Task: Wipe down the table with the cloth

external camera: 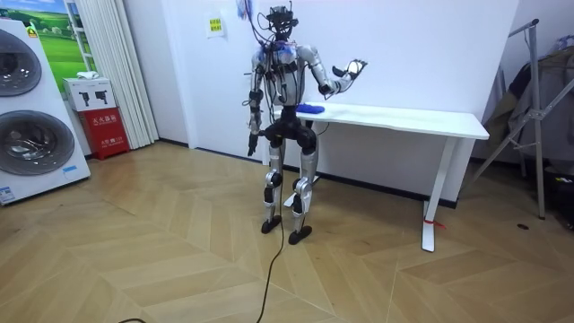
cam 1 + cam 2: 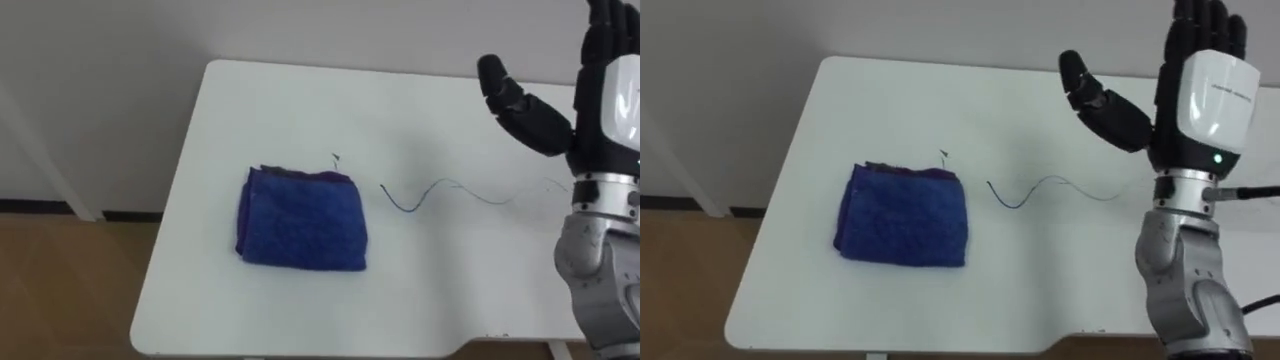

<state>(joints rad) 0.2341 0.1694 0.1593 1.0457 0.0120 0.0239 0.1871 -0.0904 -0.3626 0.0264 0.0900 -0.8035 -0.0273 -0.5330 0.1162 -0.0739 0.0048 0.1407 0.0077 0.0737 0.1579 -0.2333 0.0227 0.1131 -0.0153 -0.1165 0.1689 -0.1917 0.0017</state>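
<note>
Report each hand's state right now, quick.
Left hand: hangs at the robot's side; open.
Right hand: open, raised over the table, holding nothing; the folded blue cloth lies apart from it.

Lab-like test room: stacked washing machines (image 1: 34, 135), white table (image 1: 421, 117), parquet floor (image 1: 161, 260).

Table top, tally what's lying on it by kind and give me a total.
Blue folded cloth: 1
Total: 1
</note>
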